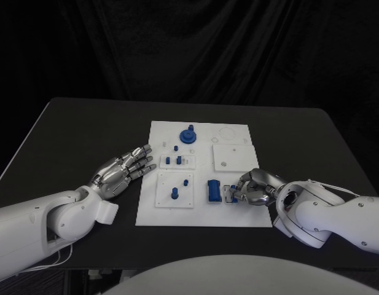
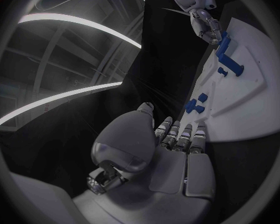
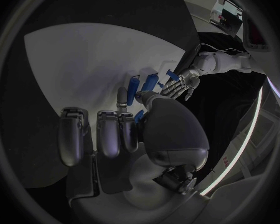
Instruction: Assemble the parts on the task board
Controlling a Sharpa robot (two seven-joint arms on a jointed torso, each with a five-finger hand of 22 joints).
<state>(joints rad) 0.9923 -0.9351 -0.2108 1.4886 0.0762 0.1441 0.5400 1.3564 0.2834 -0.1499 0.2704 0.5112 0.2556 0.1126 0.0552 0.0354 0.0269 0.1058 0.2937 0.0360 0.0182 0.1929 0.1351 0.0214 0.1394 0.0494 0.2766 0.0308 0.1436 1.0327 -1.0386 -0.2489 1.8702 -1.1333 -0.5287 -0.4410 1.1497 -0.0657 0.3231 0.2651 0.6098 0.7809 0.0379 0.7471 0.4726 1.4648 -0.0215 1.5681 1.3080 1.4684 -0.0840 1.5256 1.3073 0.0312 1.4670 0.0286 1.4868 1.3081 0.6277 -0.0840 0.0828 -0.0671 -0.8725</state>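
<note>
We saw the white task board lying mid-tabletop. The right robot hand, at the board's near right corner, seemingly pinched a blue part. The left robot hand lay released beside its left edge.

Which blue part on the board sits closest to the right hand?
The small blue part at the right hand's fingers, near the board's front edge; the other blue parts lie farther left or back.

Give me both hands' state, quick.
Left hand: open, holding nothing, beside the white task board.
Right hand: curled at a small blue part; grip cannot be told.
</note>
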